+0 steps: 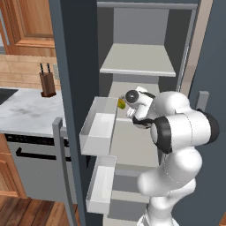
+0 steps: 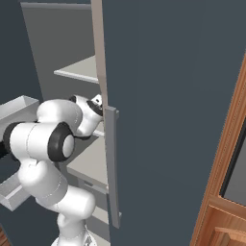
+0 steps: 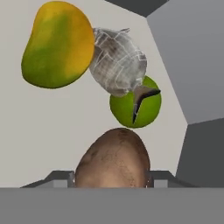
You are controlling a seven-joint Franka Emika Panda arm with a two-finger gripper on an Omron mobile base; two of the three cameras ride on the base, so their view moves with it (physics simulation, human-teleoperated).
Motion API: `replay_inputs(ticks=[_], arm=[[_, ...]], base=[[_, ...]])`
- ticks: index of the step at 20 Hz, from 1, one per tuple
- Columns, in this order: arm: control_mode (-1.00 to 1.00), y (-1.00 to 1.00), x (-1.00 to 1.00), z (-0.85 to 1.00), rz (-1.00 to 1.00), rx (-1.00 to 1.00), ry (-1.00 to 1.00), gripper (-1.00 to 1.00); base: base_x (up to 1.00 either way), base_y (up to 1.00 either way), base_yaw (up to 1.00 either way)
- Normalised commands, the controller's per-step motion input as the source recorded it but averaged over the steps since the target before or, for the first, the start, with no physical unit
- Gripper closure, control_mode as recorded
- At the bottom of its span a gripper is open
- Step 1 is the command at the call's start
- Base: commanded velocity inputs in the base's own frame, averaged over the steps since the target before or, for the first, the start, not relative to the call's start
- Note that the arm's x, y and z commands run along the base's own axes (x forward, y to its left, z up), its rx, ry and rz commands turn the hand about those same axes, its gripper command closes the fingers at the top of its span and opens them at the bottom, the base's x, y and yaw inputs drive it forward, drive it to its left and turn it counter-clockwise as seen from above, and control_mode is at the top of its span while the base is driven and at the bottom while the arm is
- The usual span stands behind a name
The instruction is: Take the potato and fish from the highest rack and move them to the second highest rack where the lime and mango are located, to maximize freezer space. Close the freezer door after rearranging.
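In the hand view the brown potato sits between my gripper's two fingertips, which press against its sides low over the light rack floor. Just beyond it lies the green lime, with the silvery fish resting partly over the lime and against the yellow-green mango. In the left base view my arm reaches into the freezer at the second rack, where a bit of the mango shows beside the hand. The highest rack above it is bare.
The freezer door stands open on the left, its white bins close to my forearm. A second slate-blue panel with a grey bar handle stands right of the arm. The freezer's grey back wall is near the lime.
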Motion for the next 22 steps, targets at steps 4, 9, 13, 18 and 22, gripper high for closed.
replay_inputs(ticks=[4,9,13,18,22], arm=[[-1.00,0.00,-0.08,-0.22,0.00,0.00,0.01,-1.00],[-1.00,0.00,-0.49,-0.03,0.00,0.00,-0.06,-1.00],[-1.00,0.00,-0.77,0.03,-0.01,0.10,-0.05,-1.00],[-1.00,0.00,-0.98,0.27,-0.03,0.30,-0.02,-1.00],[-1.00,0.00,-0.99,0.51,-0.01,0.41,0.00,-1.00]], base=[[0.00,0.00,0.00],[0.00,0.00,0.00],[0.00,0.00,0.00],[0.00,0.00,0.00],[0.00,0.00,0.00]])
